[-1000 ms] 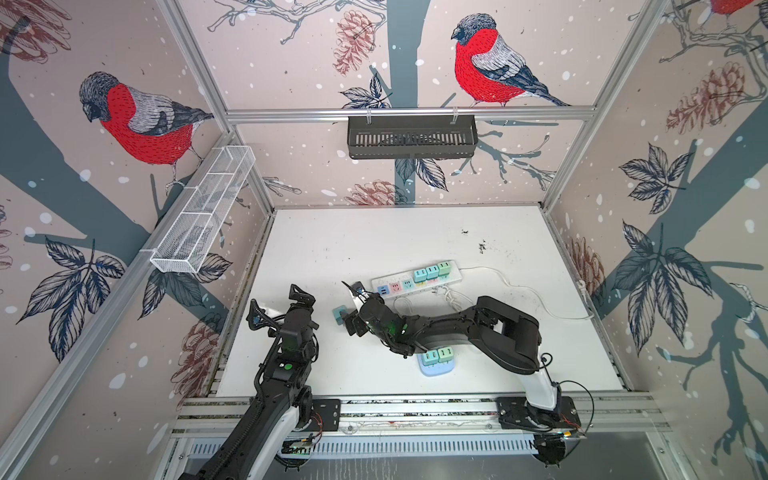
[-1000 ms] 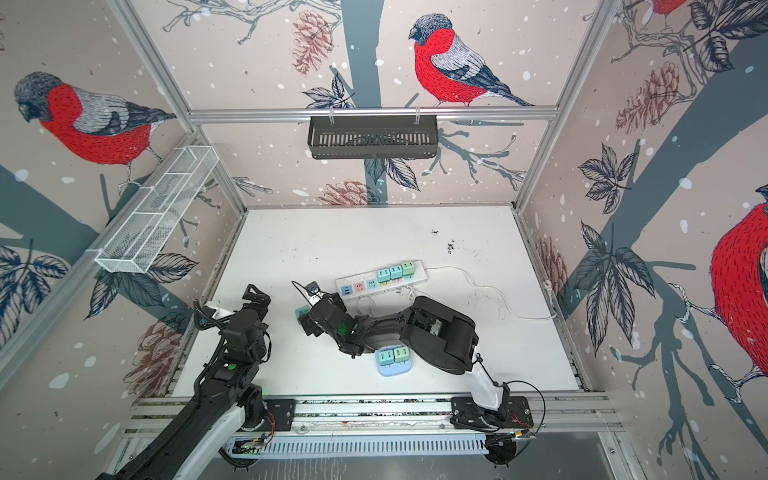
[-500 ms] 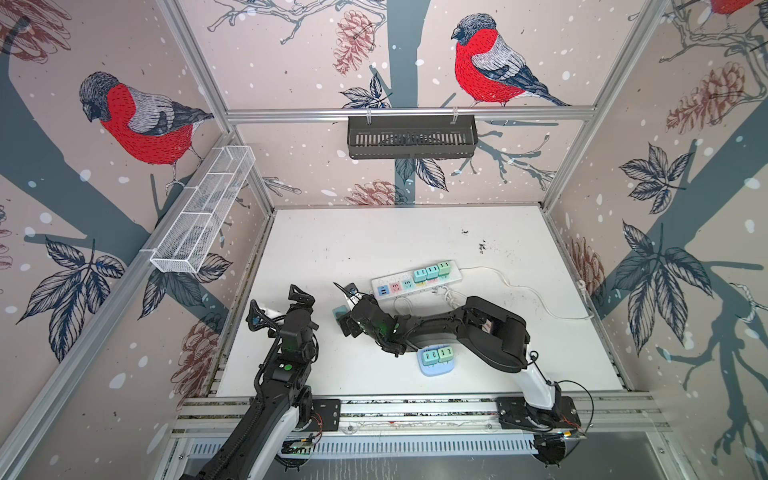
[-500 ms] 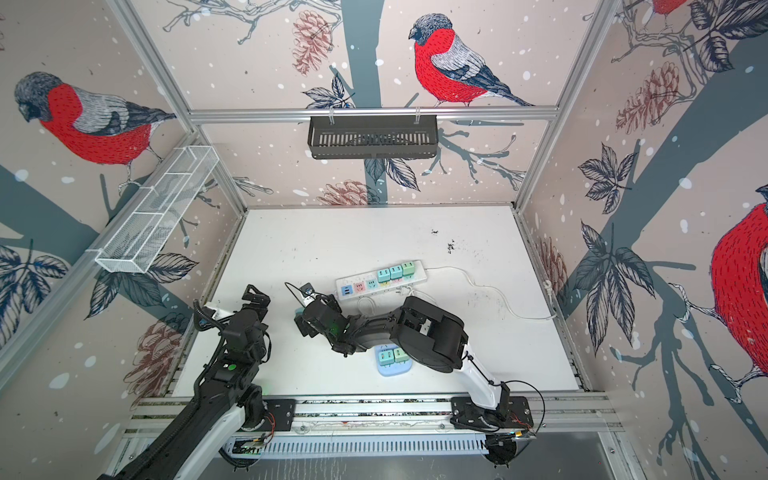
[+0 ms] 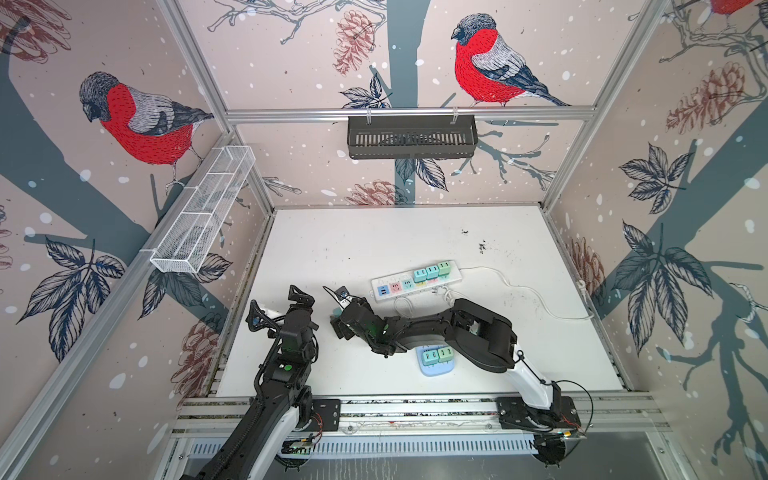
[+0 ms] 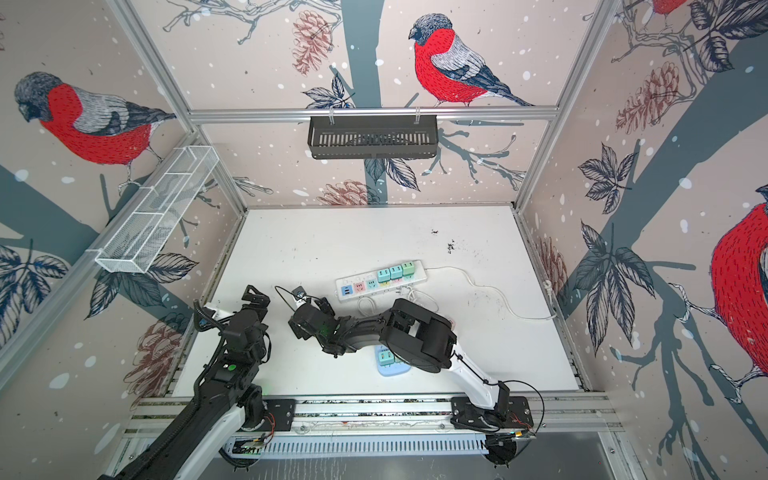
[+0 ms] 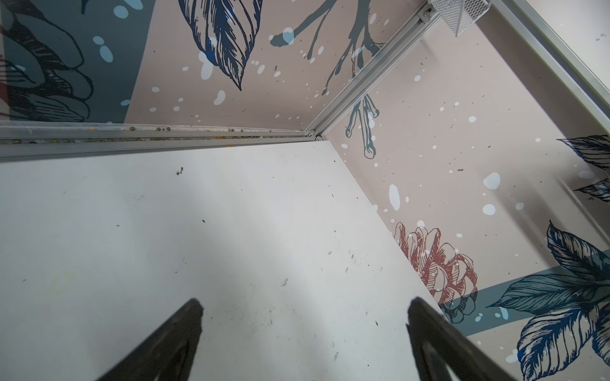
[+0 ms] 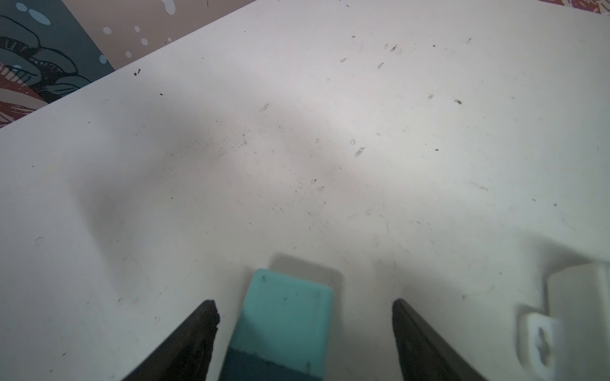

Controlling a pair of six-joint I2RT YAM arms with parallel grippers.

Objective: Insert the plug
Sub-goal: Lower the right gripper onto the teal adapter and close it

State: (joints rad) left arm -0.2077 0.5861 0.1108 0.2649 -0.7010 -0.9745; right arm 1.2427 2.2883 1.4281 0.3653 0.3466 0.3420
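- The right gripper (image 8: 302,303) has its black fingers (image 8: 194,336) spread open on either side of a teal rectangular plastic plug (image 8: 284,313). A gap shows on each side, narrow at one finger and wider at the other, so nothing is clamped.
- The plug lies on the scuffed white desk (image 5: 374,241) and casts a short shadow just behind it.
- In both top views the right arm reaches across to the left of the middle. Its gripper is low over the desk, near the left end of the long white power strip (image 5: 415,280).
- Three small plugs (image 5: 432,272), two teal and one green, sit side by side in the strip's right half. Its thin white cord (image 5: 519,291) trails off to the right.
- A pale blue tray (image 5: 428,370) holding two more plugs lies partly under the right arm, near the front edge.
- The left gripper (image 7: 305,301) is wide open and holds nothing. It is over bare desk near the left wall.
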